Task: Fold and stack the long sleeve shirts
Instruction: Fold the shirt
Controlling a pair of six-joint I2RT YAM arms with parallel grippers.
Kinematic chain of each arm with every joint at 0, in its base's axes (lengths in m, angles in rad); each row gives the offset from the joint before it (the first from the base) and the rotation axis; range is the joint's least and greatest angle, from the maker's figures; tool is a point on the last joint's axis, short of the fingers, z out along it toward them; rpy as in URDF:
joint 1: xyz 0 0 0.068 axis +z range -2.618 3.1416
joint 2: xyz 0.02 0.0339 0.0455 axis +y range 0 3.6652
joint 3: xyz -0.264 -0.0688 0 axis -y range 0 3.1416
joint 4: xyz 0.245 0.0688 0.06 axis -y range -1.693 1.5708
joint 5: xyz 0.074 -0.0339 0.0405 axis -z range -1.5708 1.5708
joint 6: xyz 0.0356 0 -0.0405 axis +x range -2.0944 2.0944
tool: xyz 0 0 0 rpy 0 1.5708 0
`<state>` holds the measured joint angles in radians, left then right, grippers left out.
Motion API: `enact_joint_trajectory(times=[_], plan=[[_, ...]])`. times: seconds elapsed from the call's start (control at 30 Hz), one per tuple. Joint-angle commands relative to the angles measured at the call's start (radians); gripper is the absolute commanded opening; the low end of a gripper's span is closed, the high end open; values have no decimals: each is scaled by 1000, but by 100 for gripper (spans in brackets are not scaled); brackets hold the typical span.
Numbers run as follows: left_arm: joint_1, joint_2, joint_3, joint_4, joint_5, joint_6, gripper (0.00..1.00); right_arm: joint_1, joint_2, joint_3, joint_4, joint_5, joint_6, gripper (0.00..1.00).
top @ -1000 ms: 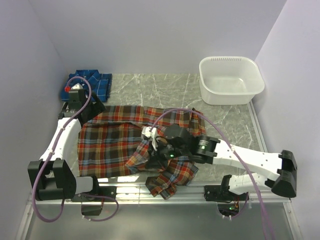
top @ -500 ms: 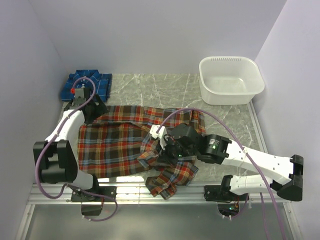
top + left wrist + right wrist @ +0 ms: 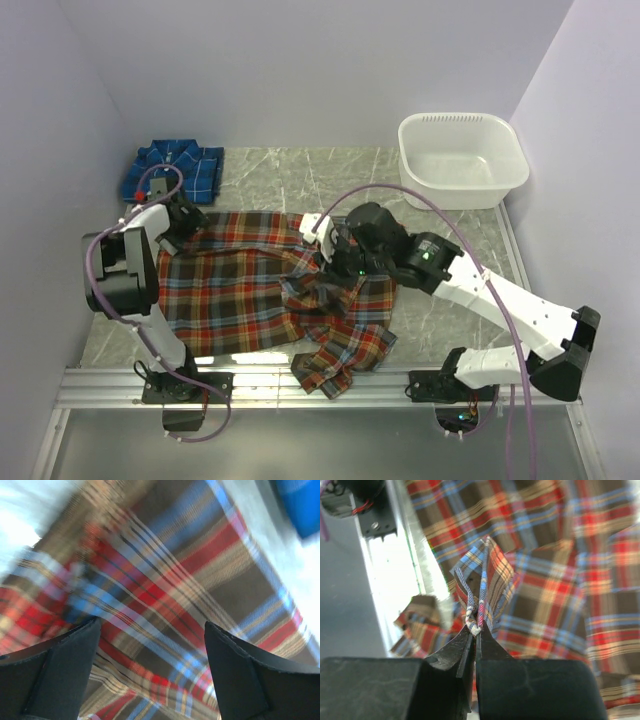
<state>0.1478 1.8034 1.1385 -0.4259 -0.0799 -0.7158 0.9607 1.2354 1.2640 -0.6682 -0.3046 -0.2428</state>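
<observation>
fold | right end effector (image 3: pixel 474 630) pinches red shirt (image 3: pixel 220 290) edge; left end effector (image 3: pixel 151 630) wide | we hold it up high

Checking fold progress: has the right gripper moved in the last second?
Yes. The right gripper, jaws shut on the red-orange plaid flannel shirt, moved farther back, toward the white plastic tub.
</observation>
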Motion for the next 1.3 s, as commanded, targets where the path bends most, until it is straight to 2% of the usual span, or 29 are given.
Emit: enact_joint_trajectory(times=[0.0, 0.2, 0.37, 0.53, 0.57, 0.7, 0.77, 0.8, 0.87, 0.9, 0.97, 1.07, 1.27], plan=[[38, 5, -39, -25, -58, -74, 91, -43, 38, 110, 7, -50, -119, 0], [59, -74, -91, -27, -121, -117, 91, -96, 165, 264, 6, -143, -233, 0], [59, -179, -54, -65, -93, -82, 92, -100, 409, 515, -146, -220, -352, 0], [61, -442, -152, -31, -83, -60, 92, -100, 672, 817, -333, -267, -461, 1], [59, -516, -170, -11, -84, -57, 93, -102, 758, 916, -349, -283, -473, 1], [59, -636, -246, 15, -103, -36, 93, -99, 909, 1066, -309, -298, -454, 6], [61, -657, -273, 22, -74, -14, 93, -94, 935, 1046, -182, -266, -411, 10], [61, -667, -276, 24, -63, -4, 93, -93, 943, 1032, -136, -251, -385, 30], [61, -665, -276, 16, -20, 30, 93, -93, 934, 976, -16, -167, -307, 49], [58, -665, -276, 13, 3, 39, 93, -94, 917, 948, 23, -127, -252, 64], [55, -659, -287, 13, 72, 56, 93, -103, 859, 861, 128, -62, -208, 70], [20, -639, -293, 7, 182, 81, 93, -137, 741, 743, 229, 25, -87, 70], [-137, -534, -264, -62, 261, 137, 91, -247, 462, 392, 369, 123, 230, 70]])
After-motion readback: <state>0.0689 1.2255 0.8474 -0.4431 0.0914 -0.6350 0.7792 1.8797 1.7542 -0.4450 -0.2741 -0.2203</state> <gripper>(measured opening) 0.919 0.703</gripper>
